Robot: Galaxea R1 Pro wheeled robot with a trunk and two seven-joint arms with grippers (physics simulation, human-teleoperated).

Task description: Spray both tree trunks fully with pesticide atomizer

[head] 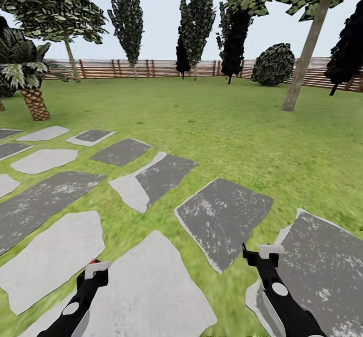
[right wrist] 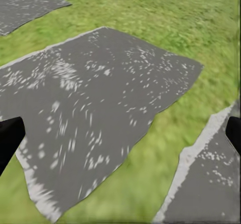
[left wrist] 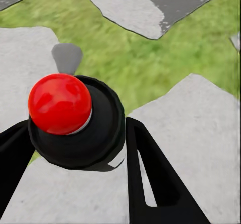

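Left gripper (left wrist: pixel 75 148) pinching black atomizer with red ball top (left wrist: pixel 60 103); right gripper (right wrist: pixel 120 138) spread, empty. Risk: atomizer slipping en route to grey-tan tree trunk (head: pixel 306 49), well apart.

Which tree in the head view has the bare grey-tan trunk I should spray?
The leaning tree at the right, on the lawn before the fence. Its trunk is slender, smooth and branchless; the palm at the left has a scaly brown trunk, and the dark conifers are leafy throughout.

Both arms extended forward, low. Left end effector (head: pixel 96 269) clamped on atomizer (left wrist: pixel 70 121); right end effector (head: pixel 262 254) spread wide, holding nothing.
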